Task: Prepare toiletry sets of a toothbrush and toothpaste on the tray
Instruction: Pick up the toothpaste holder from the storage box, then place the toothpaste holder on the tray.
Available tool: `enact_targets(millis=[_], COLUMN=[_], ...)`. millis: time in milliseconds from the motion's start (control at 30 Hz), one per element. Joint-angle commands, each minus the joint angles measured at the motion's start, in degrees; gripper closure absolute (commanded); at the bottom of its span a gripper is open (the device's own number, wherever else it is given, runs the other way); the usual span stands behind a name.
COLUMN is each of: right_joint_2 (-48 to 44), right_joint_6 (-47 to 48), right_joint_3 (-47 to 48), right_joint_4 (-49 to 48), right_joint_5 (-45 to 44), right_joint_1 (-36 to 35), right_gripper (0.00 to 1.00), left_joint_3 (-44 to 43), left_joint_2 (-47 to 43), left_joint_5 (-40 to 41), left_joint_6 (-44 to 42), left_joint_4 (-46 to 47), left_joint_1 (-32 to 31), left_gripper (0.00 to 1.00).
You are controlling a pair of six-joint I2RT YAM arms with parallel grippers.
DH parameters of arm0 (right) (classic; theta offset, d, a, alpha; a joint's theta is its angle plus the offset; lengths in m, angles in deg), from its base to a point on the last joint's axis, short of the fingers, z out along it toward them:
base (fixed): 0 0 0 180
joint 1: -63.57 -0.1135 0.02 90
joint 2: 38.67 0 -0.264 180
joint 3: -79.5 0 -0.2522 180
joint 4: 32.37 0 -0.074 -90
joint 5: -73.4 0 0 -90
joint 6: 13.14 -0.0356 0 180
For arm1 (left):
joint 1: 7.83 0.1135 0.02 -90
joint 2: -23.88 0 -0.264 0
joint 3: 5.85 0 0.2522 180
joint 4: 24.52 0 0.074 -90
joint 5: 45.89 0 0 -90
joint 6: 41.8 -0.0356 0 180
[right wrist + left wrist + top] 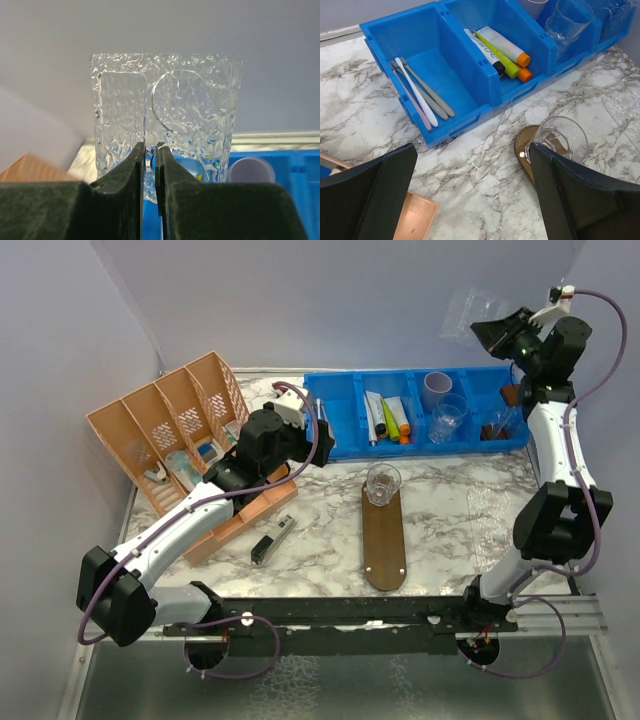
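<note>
The dark brown tray [385, 545] lies mid-table with one clear tumbler [382, 483] standing on its far end; both show in the left wrist view, tray [524, 145] and tumbler [563, 137]. My left gripper [318, 435] [470, 165] is open and empty, hovering over the marble beside the blue bin [485, 80]. The bin holds several toothbrushes [420, 95] and tubes [502, 47], one lime green [496, 56]. My right gripper [495, 332] [150, 150] is raised high at the back right, shut on the edge of a flat, clear textured tray [165, 110] [468, 312].
An orange divided basket [180, 430] stands at the back left with a flat orange piece [250, 510] before it. A small black and silver object [272, 538] lies on the marble. The bin [350, 445] also holds a clear tumbler [450, 418], a purple cup [438, 390] and brown items [500, 425].
</note>
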Motion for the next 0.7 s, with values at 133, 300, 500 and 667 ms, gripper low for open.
enact_targets(millis=[133,300,500,667], right_joint_2=[-25.1,-39.6,-45.8,-46.8], right_joint_6=[1.2,16.7,21.3,21.5], right_joint_3=[-24.1,-27.7,-27.5,-28.7], right_joint_4=[3.6,32.1,56.2,65.3], right_joint_5=[30.6,25.7,11.7,5.6], right_joint_1=[-0.1,-0.1,-5.3,-8.5], right_gripper=[0.99,0.99,0.99,0.99], left_joint_3=[-1.8,-2.0,-2.4,-2.8], left_joint_2=[-0.8,0.3,1.9,2.6], left_joint_5=[1.4,1.1,0.8,0.8], left_joint_6=[-0.2,-0.2,-0.1,0.0], left_joint_4=[-0.7,-0.8,-1.2,-1.9], left_joint_1=[0.3,0.3,0.4,0.4], left_gripper=[0.01,0.01,0.01,0.02])
